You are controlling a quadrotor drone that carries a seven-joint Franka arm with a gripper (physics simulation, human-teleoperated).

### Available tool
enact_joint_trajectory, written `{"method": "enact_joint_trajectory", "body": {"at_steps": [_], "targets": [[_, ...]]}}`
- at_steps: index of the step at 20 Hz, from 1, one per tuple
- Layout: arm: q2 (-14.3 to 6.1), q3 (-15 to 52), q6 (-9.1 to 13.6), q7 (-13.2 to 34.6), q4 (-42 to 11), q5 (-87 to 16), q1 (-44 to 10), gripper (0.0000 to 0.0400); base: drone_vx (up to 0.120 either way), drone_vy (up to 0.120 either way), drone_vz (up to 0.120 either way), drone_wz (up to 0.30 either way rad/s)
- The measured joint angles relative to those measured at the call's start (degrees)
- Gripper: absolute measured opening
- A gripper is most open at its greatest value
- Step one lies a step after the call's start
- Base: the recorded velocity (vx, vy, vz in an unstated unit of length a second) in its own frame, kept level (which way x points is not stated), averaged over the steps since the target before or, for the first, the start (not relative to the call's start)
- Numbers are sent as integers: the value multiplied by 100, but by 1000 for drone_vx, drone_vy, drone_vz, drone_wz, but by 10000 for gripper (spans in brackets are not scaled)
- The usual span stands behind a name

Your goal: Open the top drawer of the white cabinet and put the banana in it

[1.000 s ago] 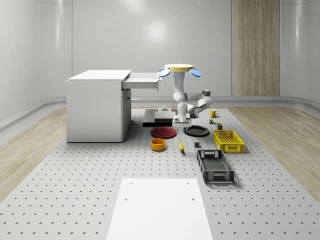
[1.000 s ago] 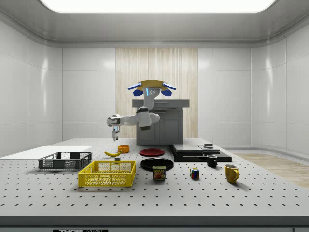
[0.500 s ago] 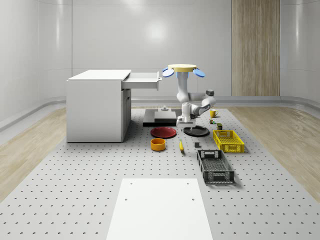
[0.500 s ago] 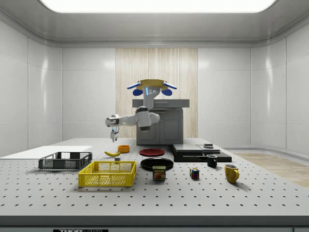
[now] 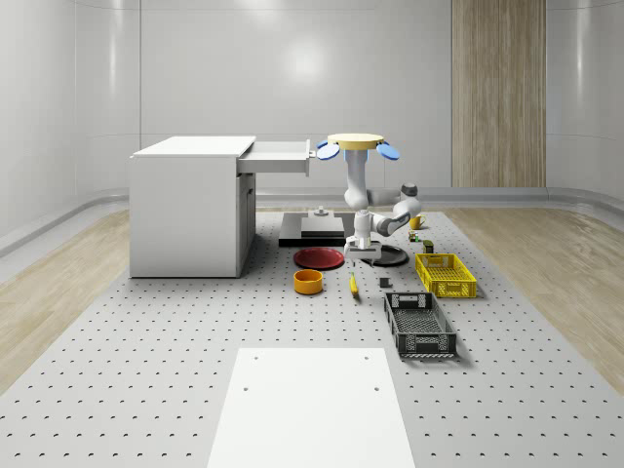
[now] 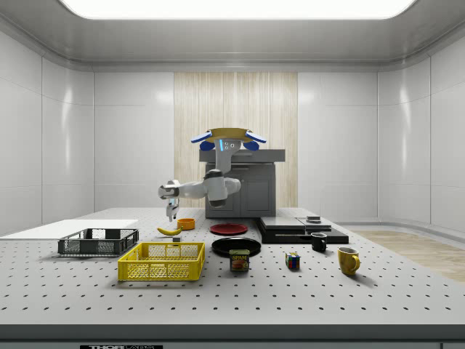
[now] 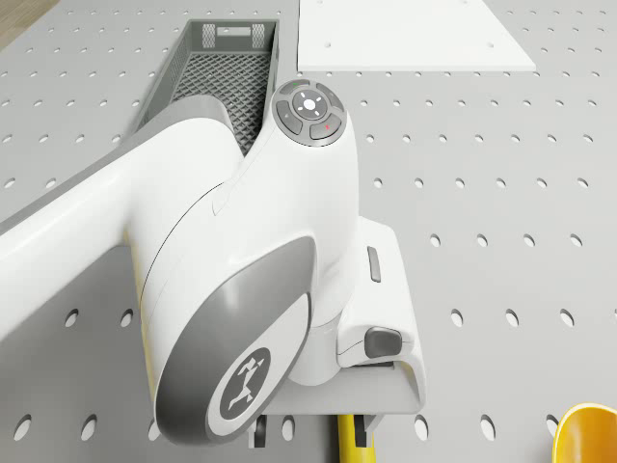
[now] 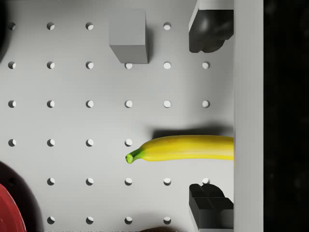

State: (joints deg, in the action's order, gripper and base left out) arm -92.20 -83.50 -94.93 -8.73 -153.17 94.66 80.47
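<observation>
A pale room holds a grey perforated worktop (image 5: 146,370), where a white cabinet (image 5: 185,210) stands toward its far left with the top drawer (image 5: 281,156) pulled out. The drone (image 5: 357,143) hovers beside that drawer, its arm bent down. The gripper (image 8: 211,108) hangs just above the banana (image 8: 183,148), fingers (image 8: 210,205) spread apart on either side of it; the banana lies near mid-worktop beside an orange bowl (image 5: 308,282).

- The drone (image 5: 353,143) hovers in the air, its yellow disc body level, blue rotors at each side
- The arm (image 6: 207,187) hangs from it, bends at the elbow and reaches out level toward the side view's left
- The wrist turns straight down
- The gripper (image 6: 171,215) points downward, its dark fingers (image 8: 208,29) spread wide apart, the banana just below them
</observation>
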Motion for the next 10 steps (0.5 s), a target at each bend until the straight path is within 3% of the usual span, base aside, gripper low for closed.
{"method": "enact_joint_trajectory", "body": {"at_steps": [10], "targets": [[0,-22,-17,-311,345,-49,657,400,0,0,0,0]]}}
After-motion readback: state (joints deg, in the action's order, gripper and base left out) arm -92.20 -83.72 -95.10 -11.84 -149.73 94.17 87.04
